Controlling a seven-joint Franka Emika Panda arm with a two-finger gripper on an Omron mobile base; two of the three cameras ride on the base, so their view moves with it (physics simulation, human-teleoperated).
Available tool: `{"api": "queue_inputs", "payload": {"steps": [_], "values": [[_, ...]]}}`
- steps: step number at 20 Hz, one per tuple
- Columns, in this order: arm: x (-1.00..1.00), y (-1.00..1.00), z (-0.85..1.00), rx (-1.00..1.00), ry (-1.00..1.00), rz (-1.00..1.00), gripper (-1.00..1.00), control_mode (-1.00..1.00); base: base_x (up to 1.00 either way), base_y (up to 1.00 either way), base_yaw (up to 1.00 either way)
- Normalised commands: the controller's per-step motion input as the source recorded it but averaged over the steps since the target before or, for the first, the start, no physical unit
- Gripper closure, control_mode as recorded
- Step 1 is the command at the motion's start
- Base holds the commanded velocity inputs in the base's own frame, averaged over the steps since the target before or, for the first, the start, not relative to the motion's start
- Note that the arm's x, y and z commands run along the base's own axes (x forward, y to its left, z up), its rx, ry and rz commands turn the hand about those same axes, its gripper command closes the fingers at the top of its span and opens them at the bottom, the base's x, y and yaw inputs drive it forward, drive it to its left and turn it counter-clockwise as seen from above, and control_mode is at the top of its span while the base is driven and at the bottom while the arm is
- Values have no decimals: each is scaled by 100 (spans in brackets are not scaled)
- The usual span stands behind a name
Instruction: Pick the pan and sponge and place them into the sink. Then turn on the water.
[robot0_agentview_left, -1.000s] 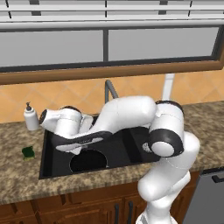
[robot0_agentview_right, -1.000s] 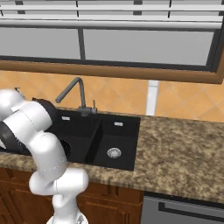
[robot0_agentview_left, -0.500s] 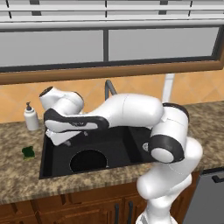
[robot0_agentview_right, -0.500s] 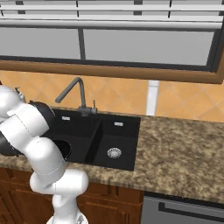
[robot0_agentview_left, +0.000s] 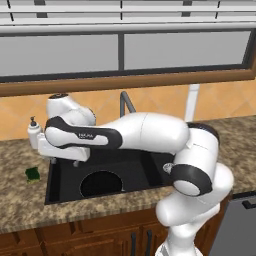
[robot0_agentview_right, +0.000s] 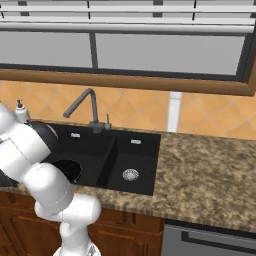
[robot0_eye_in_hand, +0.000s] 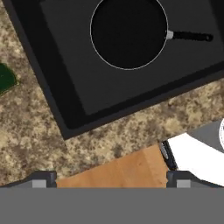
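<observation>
Above the sink's left end, the hand hangs empty, spread.

Flat even rendered light, soft faint shadows, no glare, slightly coarse, unblurred

the pan sits in the front part of the left basin of the sink, handle toward the divider. the right basin lies open. the sponge sits on bare counter, the soap bottle behind it near the wall.
</observation>
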Motion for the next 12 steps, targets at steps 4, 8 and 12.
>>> {"api": "queue_inputs", "payload": {"steps": [4, 8, 12], "values": [[19, 55, 0, 6, -2, -19, -100, -100, 0, 0, 0], [47, 41, -3, -9, 3, 3, -100, -100, 0, 0, 0], [49, 47, 2, -16, 2, 18, -100, -100, 0, 0, 0]]}}
